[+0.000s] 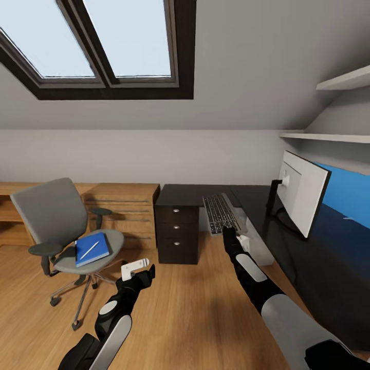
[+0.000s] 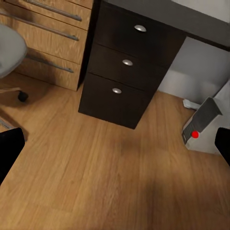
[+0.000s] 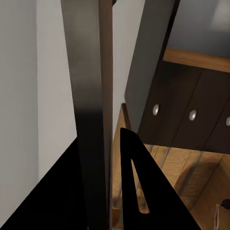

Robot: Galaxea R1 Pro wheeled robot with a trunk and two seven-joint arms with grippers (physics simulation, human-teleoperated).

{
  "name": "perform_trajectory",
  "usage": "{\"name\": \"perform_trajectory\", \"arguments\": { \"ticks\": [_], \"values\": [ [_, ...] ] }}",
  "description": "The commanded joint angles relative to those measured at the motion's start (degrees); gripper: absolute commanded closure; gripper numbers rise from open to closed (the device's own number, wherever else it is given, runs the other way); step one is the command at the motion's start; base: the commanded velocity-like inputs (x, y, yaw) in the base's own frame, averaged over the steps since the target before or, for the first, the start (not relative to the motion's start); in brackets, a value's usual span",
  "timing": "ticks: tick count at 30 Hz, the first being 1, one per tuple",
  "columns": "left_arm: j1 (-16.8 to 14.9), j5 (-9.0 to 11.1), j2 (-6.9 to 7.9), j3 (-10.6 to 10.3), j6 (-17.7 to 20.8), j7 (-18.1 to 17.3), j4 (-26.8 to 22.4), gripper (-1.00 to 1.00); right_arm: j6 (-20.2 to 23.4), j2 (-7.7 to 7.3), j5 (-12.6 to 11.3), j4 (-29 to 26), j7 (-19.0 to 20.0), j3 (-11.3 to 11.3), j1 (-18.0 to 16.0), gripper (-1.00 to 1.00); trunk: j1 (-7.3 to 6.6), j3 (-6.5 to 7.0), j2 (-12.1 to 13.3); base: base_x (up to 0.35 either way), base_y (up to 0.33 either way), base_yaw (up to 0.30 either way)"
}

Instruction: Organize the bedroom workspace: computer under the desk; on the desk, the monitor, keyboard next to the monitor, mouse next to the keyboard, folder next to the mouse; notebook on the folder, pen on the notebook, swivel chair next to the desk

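Where right tool (image 1: 226, 232) grips, keyboard (image 1: 221, 213).

At lower left, a grey swivel chair (image 1: 56, 221) carries a bright blue folder (image 1: 92, 250); centre, a black drawer unit (image 1: 177, 226); right, a white-backed monitor (image 1: 303, 192).

The desk (image 1: 313, 257) top is glossy black; the floor (image 1: 195, 308) is smooth light wood. The swivel chair (image 1: 61, 221), at nine o'clock, wears matt grey cloth.
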Motion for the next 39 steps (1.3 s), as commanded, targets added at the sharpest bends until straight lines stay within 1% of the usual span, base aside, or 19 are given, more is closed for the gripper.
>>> {"name": "perform_trajectory", "arguments": {
  "ticks": [1, 5, 13, 16, 25, 39],
  "values": [
    [-0.1, 0.4, 0.06, -0.1, 0.1, 0.5, -0.1, -1.00, -0.4, -0.04, -0.8, 0.1, 0.5, 0.3, -0.1, 1.00, -0.23, 0.12, 0.4, 0.000, 0.000, 0.000],
    [-0.1, 0.4, 0.06, -0.1, 0.1, 0.5, -0.2, -1.00, -0.4, -0.04, -0.7, 0.2, 0.4, 0.3, -0.1, 1.00, -1.11, 0.84, 2.0, 0.000, 0.000, 0.000],
    [0.0, 0.4, 0.11, 0.2, 0.1, 0.4, -0.9, -1.00, -0.4, 0.00, -0.7, 0.2, 0.3, 0.3, -0.1, 1.00, -1.11, 0.84, 2.0, 0.005, 0.000, 0.000],
    [0.0, 0.4, 0.13, 0.2, 0.0, 0.4, -1.0, -1.00, -0.5, 0.03, -0.6, 0.2, 0.2, 0.3, -0.1, 1.00, -1.11, 0.84, 2.0, 0.150, 0.000, 0.000],
    [0.0, 0.4, 0.15, 0.1, 0.1, 0.4, -1.0, -1.00, -0.6, 0.05, -0.7, 1.2, 0.3, 0.0, -0.1, 1.00, -1.11, 0.84, 2.0, 0.315, 0.000, 0.000],
    [-0.1, 0.4, 0.15, 0.1, 0.2, 0.4, -1.0, -1.00, -0.6, 0.64, -0.9, 1.2, 0.5, -0.3, -0.1, 1.00, -1.11, 0.84, 2.0, 0.328, 0.000, 0.000]
  ]
}}
